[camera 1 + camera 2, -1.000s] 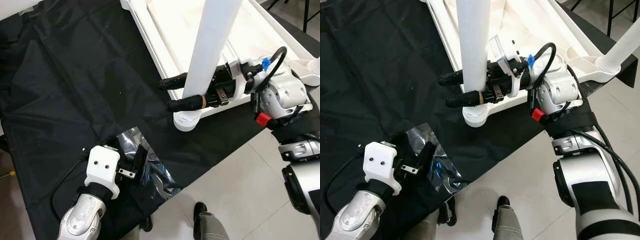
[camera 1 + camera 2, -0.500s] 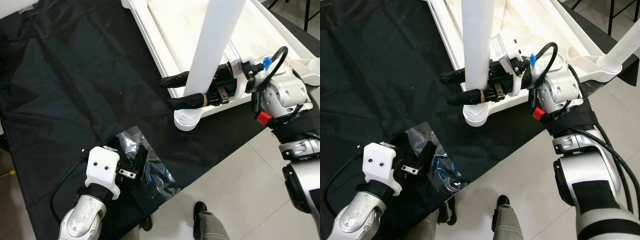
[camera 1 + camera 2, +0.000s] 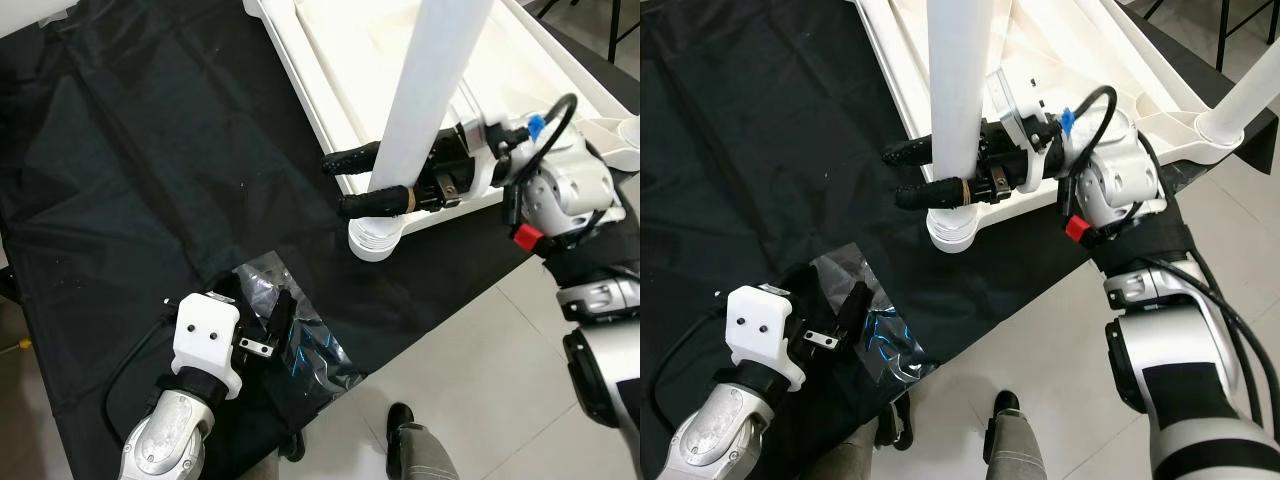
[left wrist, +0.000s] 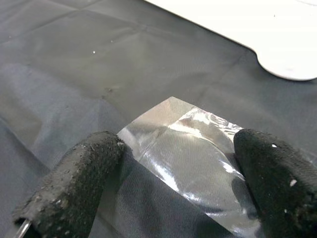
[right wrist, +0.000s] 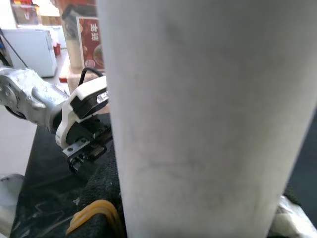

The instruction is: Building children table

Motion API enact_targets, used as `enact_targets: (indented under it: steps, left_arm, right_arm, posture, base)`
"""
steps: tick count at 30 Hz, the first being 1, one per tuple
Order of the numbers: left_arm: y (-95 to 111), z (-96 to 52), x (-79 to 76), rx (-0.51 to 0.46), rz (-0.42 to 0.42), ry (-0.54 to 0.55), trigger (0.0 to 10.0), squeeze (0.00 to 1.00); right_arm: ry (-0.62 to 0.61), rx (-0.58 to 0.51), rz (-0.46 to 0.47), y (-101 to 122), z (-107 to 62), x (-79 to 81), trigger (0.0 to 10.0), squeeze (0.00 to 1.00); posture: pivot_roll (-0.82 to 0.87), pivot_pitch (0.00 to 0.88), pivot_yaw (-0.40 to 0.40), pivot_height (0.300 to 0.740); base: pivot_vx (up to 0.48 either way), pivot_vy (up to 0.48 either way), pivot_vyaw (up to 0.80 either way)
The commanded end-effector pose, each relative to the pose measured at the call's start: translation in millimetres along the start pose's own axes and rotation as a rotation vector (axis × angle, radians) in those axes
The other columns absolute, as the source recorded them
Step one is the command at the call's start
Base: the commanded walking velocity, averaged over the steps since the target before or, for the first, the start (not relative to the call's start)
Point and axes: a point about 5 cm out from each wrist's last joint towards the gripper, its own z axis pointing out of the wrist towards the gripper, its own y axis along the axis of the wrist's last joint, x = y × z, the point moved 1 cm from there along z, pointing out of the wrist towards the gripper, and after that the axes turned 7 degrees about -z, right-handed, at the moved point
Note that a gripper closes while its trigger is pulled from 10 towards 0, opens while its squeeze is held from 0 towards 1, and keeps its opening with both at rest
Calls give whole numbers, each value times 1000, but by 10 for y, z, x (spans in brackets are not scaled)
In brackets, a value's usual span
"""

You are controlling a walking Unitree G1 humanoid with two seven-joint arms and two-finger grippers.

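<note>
Right gripper [image 3: 372,182]: fingers pinch the white table leg [image 3: 425,95] low on its shaft. Keep the leg plumb as you seat it; don't let it lean. Just below the fingers sits the corner socket [image 3: 375,238] of the overturned white tabletop [image 3: 330,60], the leg's foot in it. Left gripper [image 4: 173,178]: spread either side of a clear plastic bag [image 4: 193,163] on the black cloth [image 3: 130,170], well clear of the leg.

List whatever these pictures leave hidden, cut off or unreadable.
- Top of the leg: cut off by the upper edge in both eye views.
- Whether the leg's base is threaded into the tabletop: its collar hides the joint.
- What the bag holds: glare on the plastic in the left wrist view, between the left hand fingers.
- Right hand pads: hidden behind the leg, which blocks the right wrist view.
</note>
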Motion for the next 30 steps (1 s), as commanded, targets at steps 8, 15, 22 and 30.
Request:
enact_targets:
  steps: [8,15,22,30]
  left_arm:
    - [-67,-16,-14,22,3,1,10000,0]
    - [-79,1,-6,20,3,1,10000,0]
    - [-91,18,1,16,4,3,10000,0]
    - [-101,38,5,10,4,7,10000,0]
  right_arm:
    - [-192,172,179,-497,31,310,10000,0]
    - [-384,211,230,-612,103,442,10000,0]
    - [-551,250,302,-734,335,659,10000,0]
    - [-1045,386,415,-960,475,881,10000,0]
  posture:
    - [60,438,62,740]
    - [43,425,57,740]
    - [33,417,55,740]
    - [23,402,51,740]
  base:
    - [0,0,0]
    - [0,0,0]
    - [0,0,0]
    - [0,0,0]
